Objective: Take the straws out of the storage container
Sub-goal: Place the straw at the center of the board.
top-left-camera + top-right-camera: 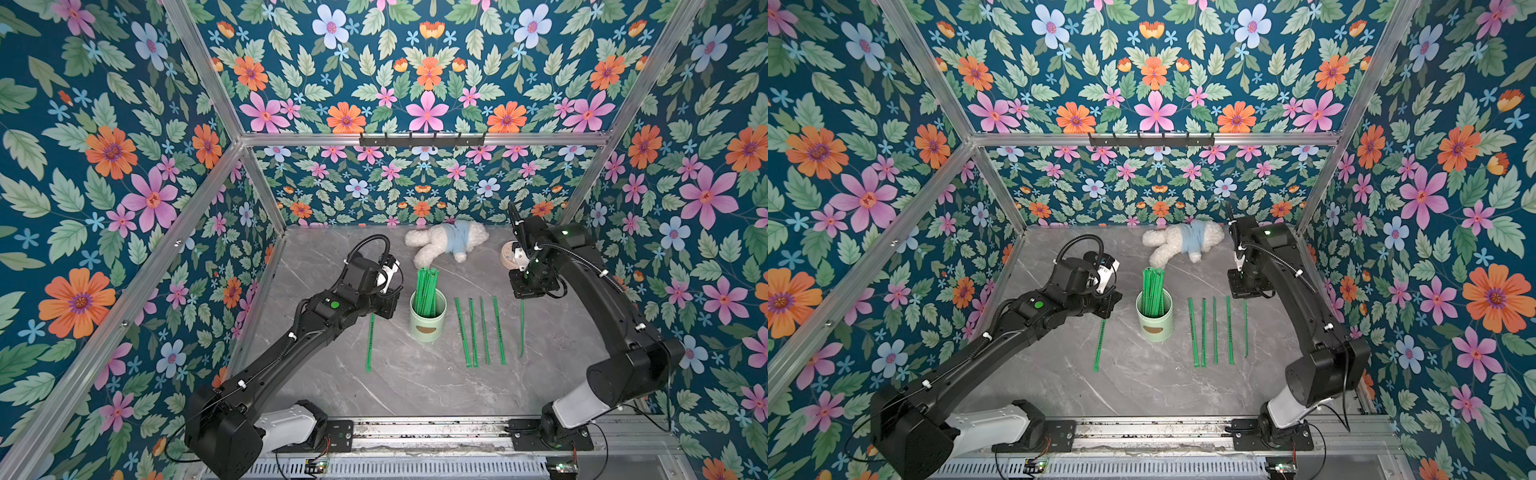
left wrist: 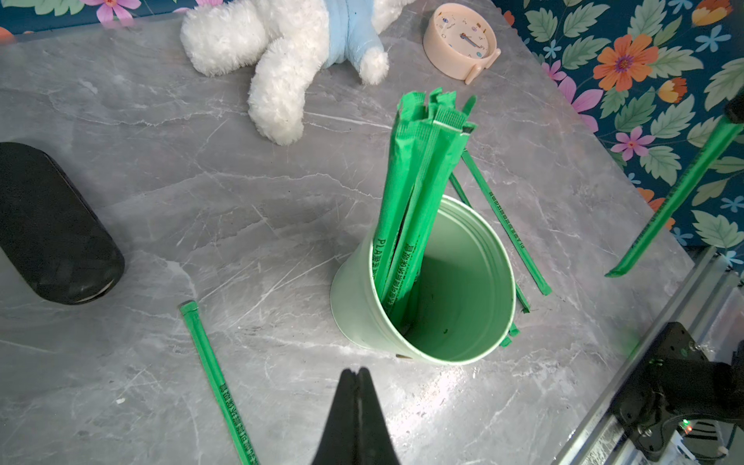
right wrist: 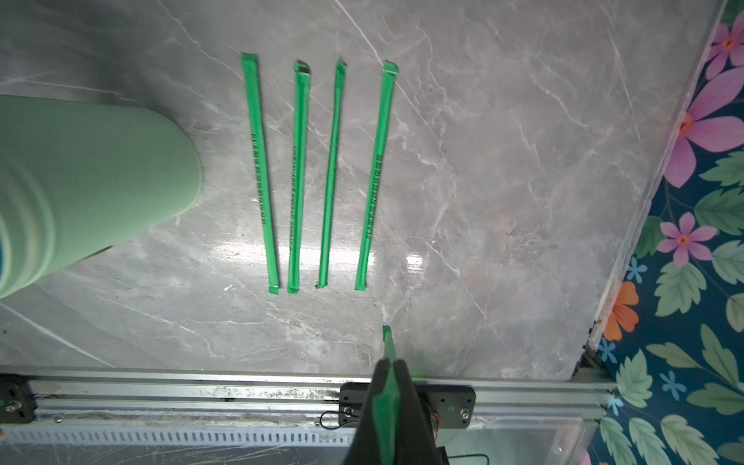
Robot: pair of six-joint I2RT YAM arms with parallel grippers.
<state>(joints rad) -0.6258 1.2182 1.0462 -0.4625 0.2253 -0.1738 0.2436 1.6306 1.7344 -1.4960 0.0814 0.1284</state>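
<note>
Where one straw [image 1: 370, 343] lies flat on the table left of the cup [image 1: 428, 328], the left claw [image 2: 356, 374] hangs between that straw and the cup. Its tips are pressed together with nothing in them. The cup stands upright with a bunch of straws [image 1: 426, 291] leaning against its far wall, their tops well above the rim. Right of the cup four straws [image 1: 480, 330] lie flat in a neat row, close to parallel and apart from one another. Further right of the cup, beyond that row, the right claw [image 3: 389, 366] is clamped on a fifth straw [image 1: 522, 328], gripping it near the top so it hangs down. Whether its lower tip touches the table I cannot tell.

The step in hand looks like setting this fifth straw down at the row's outer side. That calls for lowering it until it lies along the table, clear of its neighbour, then parting the tips. The task is well short of done, since most straws are in the cup. Next, a claw must pinch one top out of the bunch without tipping the cup.
</note>
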